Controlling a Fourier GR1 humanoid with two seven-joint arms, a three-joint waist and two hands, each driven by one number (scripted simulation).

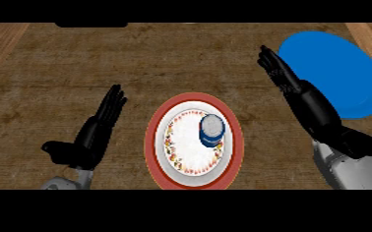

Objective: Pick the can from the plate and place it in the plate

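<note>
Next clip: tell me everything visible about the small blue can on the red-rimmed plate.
The small blue can with a grey top stands upright, seen from above, a pale band around its side. It sits on the white centre of the round red-rimmed plate with a floral ring, right of the plate's middle. Only the plate touches it. Neither the left hand nor the right hand reaches it; both are open, fingers straight.

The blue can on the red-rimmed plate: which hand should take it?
Probably the right hand: it is open between the blue can and the blue plate.
</note>
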